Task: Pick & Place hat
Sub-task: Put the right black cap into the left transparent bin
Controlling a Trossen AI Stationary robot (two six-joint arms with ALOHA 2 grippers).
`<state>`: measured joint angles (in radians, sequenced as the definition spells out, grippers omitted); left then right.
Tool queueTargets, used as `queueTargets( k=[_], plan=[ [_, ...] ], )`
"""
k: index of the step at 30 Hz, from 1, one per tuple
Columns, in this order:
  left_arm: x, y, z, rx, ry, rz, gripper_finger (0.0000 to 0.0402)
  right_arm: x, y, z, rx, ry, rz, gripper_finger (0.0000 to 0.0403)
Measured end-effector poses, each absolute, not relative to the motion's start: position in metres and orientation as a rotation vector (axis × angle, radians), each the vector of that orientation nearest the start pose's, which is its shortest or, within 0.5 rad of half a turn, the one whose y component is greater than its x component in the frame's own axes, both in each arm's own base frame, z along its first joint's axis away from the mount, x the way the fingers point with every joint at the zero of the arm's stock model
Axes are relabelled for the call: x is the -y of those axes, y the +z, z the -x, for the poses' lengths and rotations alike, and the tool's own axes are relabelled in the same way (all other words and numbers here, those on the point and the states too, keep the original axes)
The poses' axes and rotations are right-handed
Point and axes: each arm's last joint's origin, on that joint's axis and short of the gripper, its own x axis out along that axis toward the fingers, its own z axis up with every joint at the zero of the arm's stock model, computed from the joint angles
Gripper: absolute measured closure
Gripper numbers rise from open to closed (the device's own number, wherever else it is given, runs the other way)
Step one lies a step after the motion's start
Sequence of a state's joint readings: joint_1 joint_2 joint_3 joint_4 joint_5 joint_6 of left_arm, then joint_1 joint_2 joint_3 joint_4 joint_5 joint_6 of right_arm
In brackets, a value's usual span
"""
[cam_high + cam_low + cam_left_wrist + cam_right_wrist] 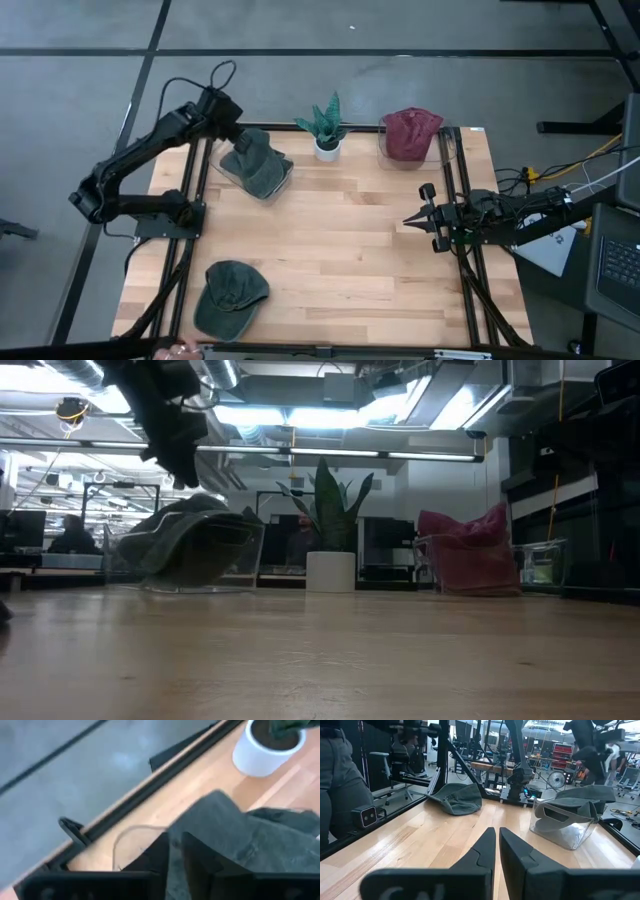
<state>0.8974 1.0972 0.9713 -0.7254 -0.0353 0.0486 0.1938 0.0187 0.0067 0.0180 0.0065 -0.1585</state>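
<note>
A grey-green hat (262,165) (190,540) is draped over a clear container (235,565) at the table's far left, its cloth spilling over the rim. My left gripper (238,135) (175,855) stands over the hat's far-left part, fingers shut with nothing in the narrow gap. A second green hat (232,298) (457,797) lies flat on the table near its left corner. My right gripper (412,220) (497,845) waits shut at the table's right side, touching nothing. My left gripper hovers over the grey-green hat's cloth (176,837) with nothing between its two fingers, coming from above and from the far-left side. Its fingers do not touch the hat. The hat (250,840) rests on the container, slack.
A potted plant (328,128) (330,510) stands at the far edge, between the containers. A maroon hat (410,132) (465,550) fills a second clear container at the far right. Bare wood lies across the table's middle and near right. Black frame rails run along both sides.
</note>
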Motion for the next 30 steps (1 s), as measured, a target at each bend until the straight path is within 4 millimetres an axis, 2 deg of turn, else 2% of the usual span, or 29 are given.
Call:
queueTargets(
  k=[5,9,13,25,30],
  plan=[
    [-0.168,0.301,-0.134,-0.800,0.820,0.321,0.0278,-0.019,0.166,-0.097,0.021,0.186,0.157,0.0377],
    [-0.170,0.295,-0.140,-0.802,0.717,0.386,0.0214,-0.019,0.166,-0.097,0.021,0.186,0.158,0.0377],
    [-0.177,0.285,-0.145,-0.832,0.671,0.414,0.0177,-0.019,0.166,-0.097,0.021,0.186,0.157,0.0377],
    [-0.193,0.267,-0.150,-0.911,0.668,0.431,0.0171,-0.019,0.166,-0.097,0.021,0.186,0.157,0.0377],
    [-0.193,0.266,-0.151,-0.914,0.667,0.432,0.0208,-0.019,0.166,-0.097,0.021,0.186,0.158,0.0377]
  ],
)
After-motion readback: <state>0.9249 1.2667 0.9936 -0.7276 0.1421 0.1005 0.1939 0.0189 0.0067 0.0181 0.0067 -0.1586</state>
